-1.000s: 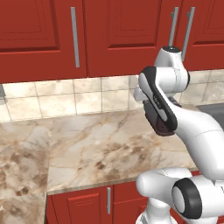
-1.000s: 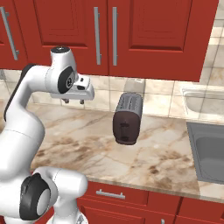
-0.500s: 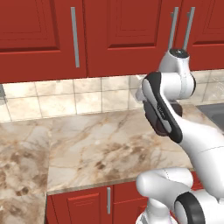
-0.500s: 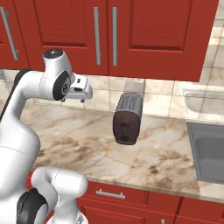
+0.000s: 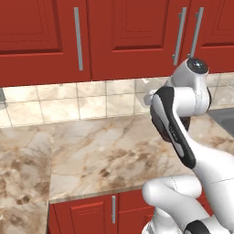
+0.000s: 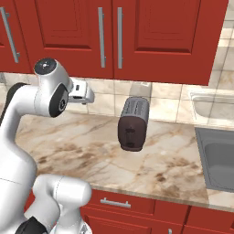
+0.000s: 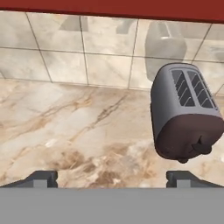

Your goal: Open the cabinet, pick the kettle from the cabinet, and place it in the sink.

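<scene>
We're in a kitchen here: red cupboards overhead, a marble bench under a tiled wall, a toaster standing on it, and a steel sink off to the side.

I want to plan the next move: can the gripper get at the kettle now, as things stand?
Probably not: both cabinet doors are closed, so the kettle is shut away. The open gripper faces the toaster instead.

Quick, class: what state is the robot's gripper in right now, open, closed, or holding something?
Gripper: open and empty, jaws spread wide above the marble counter, with the toaster ahead and untouched.
</scene>
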